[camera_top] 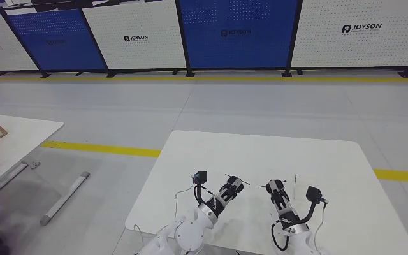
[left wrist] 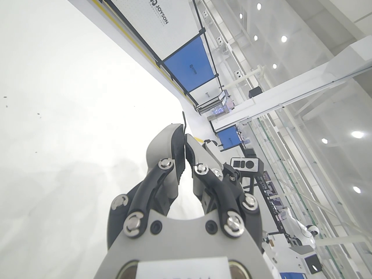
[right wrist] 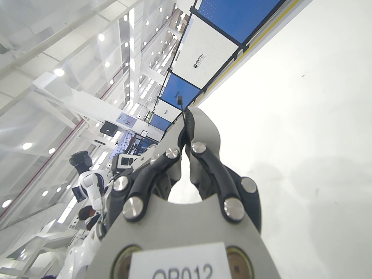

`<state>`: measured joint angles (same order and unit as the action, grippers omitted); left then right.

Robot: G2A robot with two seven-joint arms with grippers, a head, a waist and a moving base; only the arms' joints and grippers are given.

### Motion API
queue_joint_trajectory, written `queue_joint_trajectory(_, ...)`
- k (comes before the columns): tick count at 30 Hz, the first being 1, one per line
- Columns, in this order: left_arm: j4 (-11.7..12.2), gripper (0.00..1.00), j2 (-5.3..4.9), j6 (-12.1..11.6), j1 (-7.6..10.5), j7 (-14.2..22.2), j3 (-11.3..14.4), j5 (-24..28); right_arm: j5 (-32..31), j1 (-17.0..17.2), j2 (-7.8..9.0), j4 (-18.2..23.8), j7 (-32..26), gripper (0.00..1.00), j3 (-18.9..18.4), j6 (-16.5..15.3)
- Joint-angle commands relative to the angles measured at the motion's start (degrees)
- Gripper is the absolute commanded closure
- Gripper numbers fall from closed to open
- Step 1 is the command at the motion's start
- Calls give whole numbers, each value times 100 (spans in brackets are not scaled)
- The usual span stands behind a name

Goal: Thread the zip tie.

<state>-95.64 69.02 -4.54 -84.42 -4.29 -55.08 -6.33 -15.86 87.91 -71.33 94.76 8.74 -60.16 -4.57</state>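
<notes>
My left gripper (camera_top: 234, 183) hovers low over the near part of the white table (camera_top: 319, 153). It is shut on a thin black zip tie strip (camera_top: 245, 182) that sticks out on both sides of the fingers. In the left wrist view the strip's tip (left wrist: 183, 117) pokes out past the closed left gripper (left wrist: 184, 130). A short way to its right, my right gripper (camera_top: 275, 185) is shut on a black zip tie piece (camera_top: 261, 186). Its square head (right wrist: 180, 99) shows beyond the closed right gripper (right wrist: 186, 114). In the top view a small gap separates the facing ends. Whether they are one tie I cannot tell.
Another thin black strip (camera_top: 295, 182) lies on the table just right of the right gripper. The table's far edge (camera_top: 261, 134) borders open floor with a yellow line. A second white table (camera_top: 25, 137) stands far left.
</notes>
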Motion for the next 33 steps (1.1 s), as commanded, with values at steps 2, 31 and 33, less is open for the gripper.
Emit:
queue_joint_trajectory(2,0,100,0,0,0,0,0,0,-87,-123,-54,-97,59,100,154,82)
queue_joint_trajectory(31,0,100,0,0,0,0,0,0,46,-349,-213,-317,-136,100,185,-13)
queue_joint_trajectory(33,0,100,0,0,0,0,0,0,33,-363,-227,-342,-153,100,189,9)
